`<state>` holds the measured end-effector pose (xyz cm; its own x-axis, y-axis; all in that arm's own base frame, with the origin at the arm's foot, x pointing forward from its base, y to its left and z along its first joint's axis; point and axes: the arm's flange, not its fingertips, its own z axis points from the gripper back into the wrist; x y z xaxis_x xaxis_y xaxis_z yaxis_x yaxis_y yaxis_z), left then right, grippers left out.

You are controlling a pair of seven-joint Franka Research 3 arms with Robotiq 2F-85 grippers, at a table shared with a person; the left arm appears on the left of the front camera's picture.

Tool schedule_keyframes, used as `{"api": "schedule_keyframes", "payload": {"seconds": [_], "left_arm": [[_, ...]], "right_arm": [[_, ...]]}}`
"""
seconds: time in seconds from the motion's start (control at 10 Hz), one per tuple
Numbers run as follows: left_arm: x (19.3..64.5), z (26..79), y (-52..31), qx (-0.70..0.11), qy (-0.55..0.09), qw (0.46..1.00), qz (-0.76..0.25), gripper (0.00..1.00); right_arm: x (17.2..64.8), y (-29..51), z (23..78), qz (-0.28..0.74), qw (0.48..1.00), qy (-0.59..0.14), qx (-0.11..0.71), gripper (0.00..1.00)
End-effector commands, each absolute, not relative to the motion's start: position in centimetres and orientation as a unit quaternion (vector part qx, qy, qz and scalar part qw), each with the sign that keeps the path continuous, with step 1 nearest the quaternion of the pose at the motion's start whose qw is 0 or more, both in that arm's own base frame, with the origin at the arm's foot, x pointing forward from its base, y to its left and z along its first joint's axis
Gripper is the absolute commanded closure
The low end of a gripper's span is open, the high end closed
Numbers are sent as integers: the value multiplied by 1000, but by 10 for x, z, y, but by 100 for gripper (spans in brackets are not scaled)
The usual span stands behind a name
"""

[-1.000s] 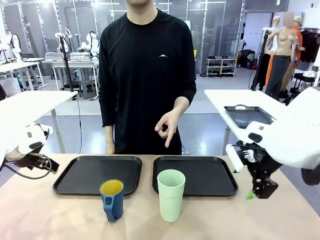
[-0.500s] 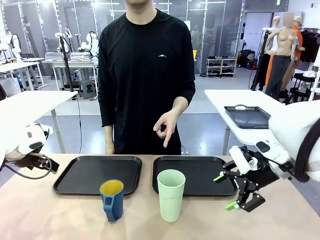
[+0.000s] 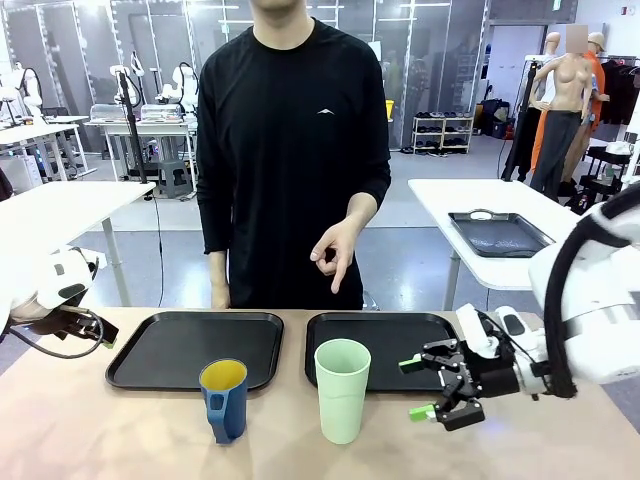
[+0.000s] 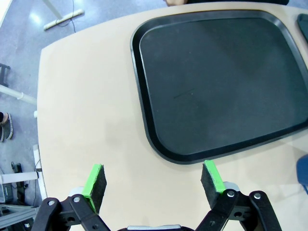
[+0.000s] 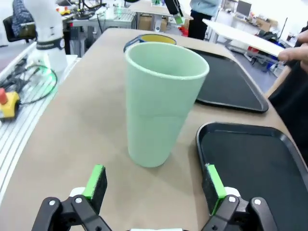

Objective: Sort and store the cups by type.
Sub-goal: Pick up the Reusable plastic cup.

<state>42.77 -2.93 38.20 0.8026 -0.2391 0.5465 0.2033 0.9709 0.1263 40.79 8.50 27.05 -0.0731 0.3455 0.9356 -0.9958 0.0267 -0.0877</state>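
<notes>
Near the spread right pincer (image 3: 413, 388) stands a tall, pale mint-green tumbler (image 3: 342, 390).

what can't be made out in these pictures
- blue mug: right wrist view, body and handle hidden behind the mint tumbler.
- same mug: left wrist view, cut off by the right edge, a blue sliver.
- pale item on the far table's tray: front view, too small to identify.

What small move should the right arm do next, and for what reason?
Probably advance the right gripper straight toward the mint-green tumbler until its fingers pass on either side. The jaws are open and turned toward the tumbler, level with its lower half, and a gap separates them from it.
</notes>
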Motion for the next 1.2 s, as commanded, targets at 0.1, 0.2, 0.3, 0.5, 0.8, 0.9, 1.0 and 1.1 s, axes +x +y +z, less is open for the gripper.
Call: {"api": "schedule_keyframes", "payload": {"seconds": [0.1, 0.2, 0.3, 0.5, 0.8, 0.9, 1.0, 1.1], "left_arm": [[428, 382, -29, 30, -292, 949, -116, 0], [428, 382, -29, 30, -292, 949, -116, 0], [428, 382, -29, 30, -292, 949, -116, 0], [428, 382, -29, 30, -292, 949, -116, 0], [428, 382, -29, 30, -292, 949, -116, 0], [428, 382, -29, 30, -292, 949, -116, 0], [428, 382, -29, 30, -292, 949, -116, 0], [428, 382, -29, 30, -292, 949, -116, 0]], "right_arm": [[430, 91, 244, 575, 554, -463, 386, 0], [434, 93, 237, 568, 552, -467, 394, 0], [436, 95, 233, 569, 554, -465, 391, 0], [434, 95, 267, 575, 560, -449, 394, 0], [439, 94, 263, 572, 561, -448, 396, 0], [439, 101, 260, 582, 550, -426, 422, 0], [440, 111, 253, 583, 539, -415, 444, 0], [441, 118, 247, 583, 532, -410, 458, 0]]}}
